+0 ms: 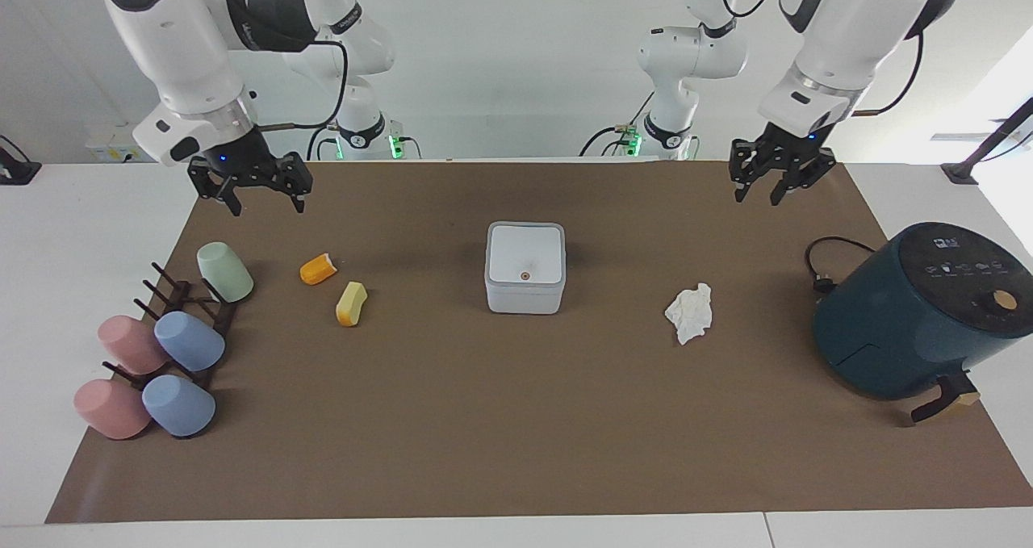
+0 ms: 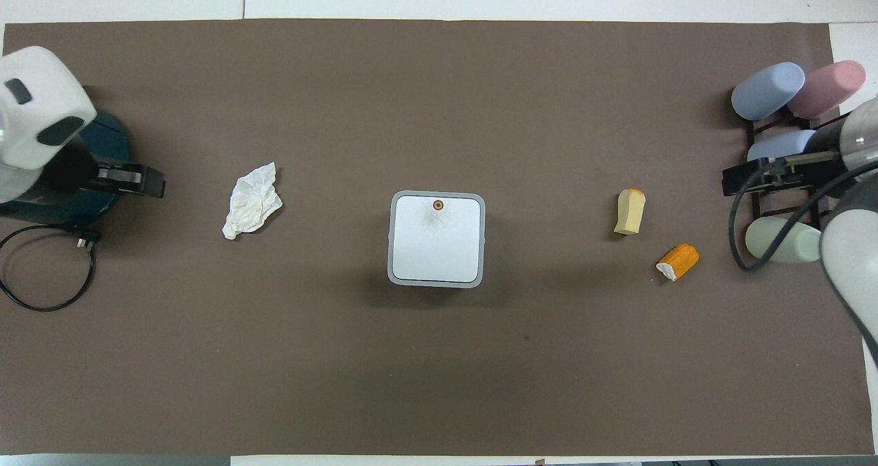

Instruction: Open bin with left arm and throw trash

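The bin (image 1: 524,267) is sitting closed at the middle of the brown mat (image 1: 516,419), its flat lid down and the small orange dot on the lid edge farther from me. Largest first: the mat is covering most of the table. The dark teal air fryer (image 1: 920,314) is standing at my left arm's end, with its black cord (image 1: 823,261) lying on the mat on the side nearer to me. The cup rack (image 1: 181,314) is occupying my right arm's end and is carrying pastel cups (image 1: 190,342) in green, blue and pink.

I am holding my left gripper (image 1: 763,191) in the air near the air fryer; its fingers are standing apart and are gripping nothing. In the overhead view this gripper (image 2: 140,181) is showing beside the air fryer. I am holding my right gripper (image 1: 258,197) in the air over the mat near the cup rack, fingers spread and empty.

The crumpled tissue (image 1: 690,312) is lying between the bin and the air fryer. The pale yellow chunk (image 1: 351,303) and the orange chunk (image 1: 318,269) are lying close together between the bin and the cup rack, the orange chunk nearer to me.
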### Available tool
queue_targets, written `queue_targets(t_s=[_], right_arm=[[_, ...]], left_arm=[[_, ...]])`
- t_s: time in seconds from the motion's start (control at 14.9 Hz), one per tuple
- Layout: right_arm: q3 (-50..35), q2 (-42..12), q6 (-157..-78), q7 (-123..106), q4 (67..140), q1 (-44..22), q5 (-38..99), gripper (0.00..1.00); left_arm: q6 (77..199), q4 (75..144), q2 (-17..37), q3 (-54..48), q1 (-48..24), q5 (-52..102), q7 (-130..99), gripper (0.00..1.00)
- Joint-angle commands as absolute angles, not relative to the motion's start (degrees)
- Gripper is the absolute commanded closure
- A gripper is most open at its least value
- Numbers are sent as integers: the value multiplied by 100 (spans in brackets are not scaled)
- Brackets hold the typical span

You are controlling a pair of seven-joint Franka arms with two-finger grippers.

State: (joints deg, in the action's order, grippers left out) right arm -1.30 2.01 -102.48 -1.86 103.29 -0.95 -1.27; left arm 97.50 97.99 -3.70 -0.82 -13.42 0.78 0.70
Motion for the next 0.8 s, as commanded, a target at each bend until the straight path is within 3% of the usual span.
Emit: queue_targets(t_s=[0.0,0.2,0.4,0.74], right_arm=[[-167,-50,-11300,-290,11038,-333,0,0],[-167,-702,-12143,-237,11196,-352,149,0],[-167,-721,-13041,-229,12048,-343,149,1],[-176,-1062,-13174,183,12155,-395,167,3]], left_arm=[[10526,10493,-685,-9,-1975,96,-549,100],[11475,10783,-502,-9,-2626,140,-1816,100],[12706,11188,-239,-9,-3110,149,-2311,100],[13655,11145,516,-18,-3760,193,-2311,100]])
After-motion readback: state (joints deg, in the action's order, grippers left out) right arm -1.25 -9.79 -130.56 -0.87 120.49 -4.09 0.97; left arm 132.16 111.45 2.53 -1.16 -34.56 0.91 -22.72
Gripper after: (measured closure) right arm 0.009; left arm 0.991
